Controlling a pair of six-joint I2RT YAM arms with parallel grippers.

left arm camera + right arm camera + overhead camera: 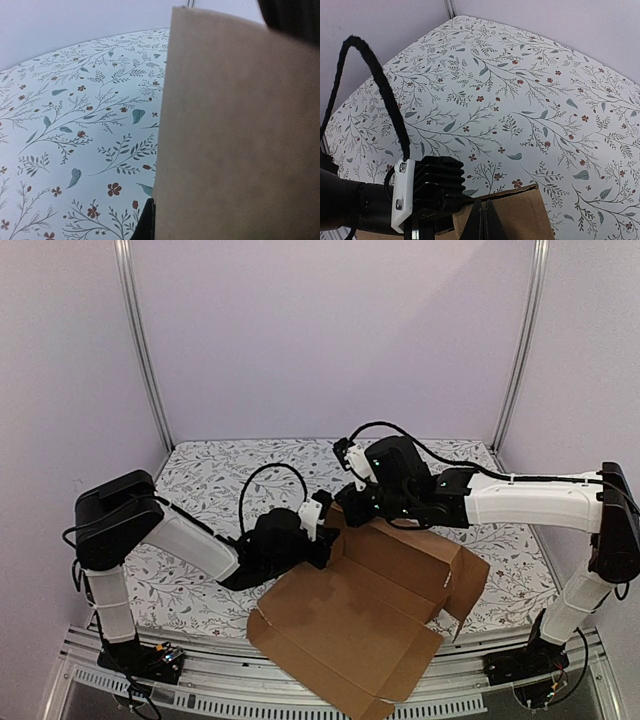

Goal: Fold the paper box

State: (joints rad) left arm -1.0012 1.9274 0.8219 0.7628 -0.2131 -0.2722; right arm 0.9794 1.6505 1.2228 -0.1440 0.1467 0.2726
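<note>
Paper box [365,625] lies half-open on the near side of the floral table [220,475], its far-left flap raised. We see the right gripper [484,222] tips pressed together at that flap's top edge. Left gripper [326,544] sits beside the same flap; its jaws are nearly shut, most likely on the flap

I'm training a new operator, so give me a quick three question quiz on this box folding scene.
1. True or false: the paper box lies wholly on the table.
2. The table's pattern is: A stripes, B flowers and leaves, C checks.
3. Which wrist camera's view is mostly filled by cardboard?
Key: 1 false, it overhangs the near edge; 2 B; 3 left.
</note>
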